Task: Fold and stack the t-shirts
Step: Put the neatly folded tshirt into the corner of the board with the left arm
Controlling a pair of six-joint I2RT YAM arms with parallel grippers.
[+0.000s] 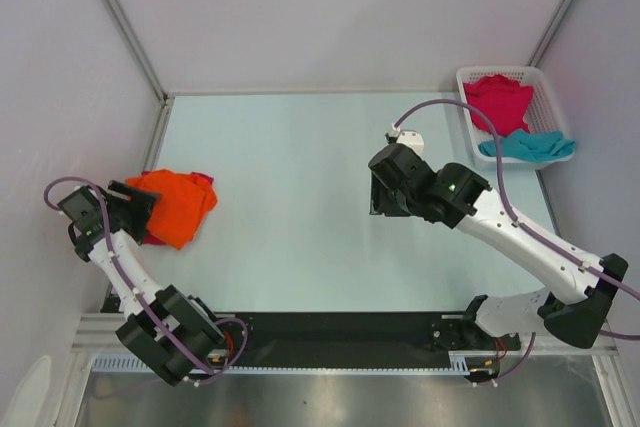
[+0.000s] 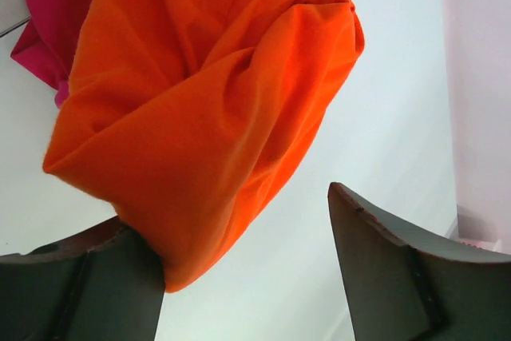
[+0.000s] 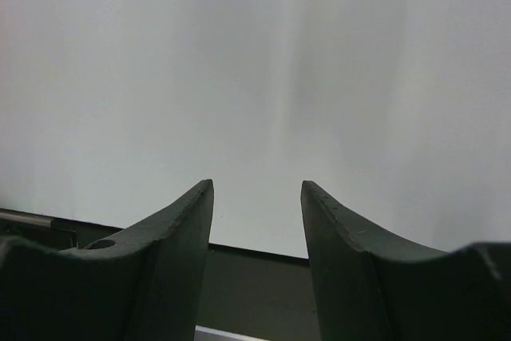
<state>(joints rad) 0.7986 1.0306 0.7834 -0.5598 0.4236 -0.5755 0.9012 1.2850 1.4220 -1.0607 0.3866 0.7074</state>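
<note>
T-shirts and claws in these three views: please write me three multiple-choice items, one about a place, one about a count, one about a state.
1. Where is the teal shirt?
A. in the basket
B. at the near left
C. in the centre

2. How many shirts lie in the basket?
A. one
B. two
C. four

3. How is the right claw?
A. shut on cloth
B. open and empty
C. shut on nothing

Key:
1 A, the teal cloth lies inside the white lattice.
2 B, one magenta shirt plus the teal one.
3 B, its fingers stand apart with nothing between them.
</note>
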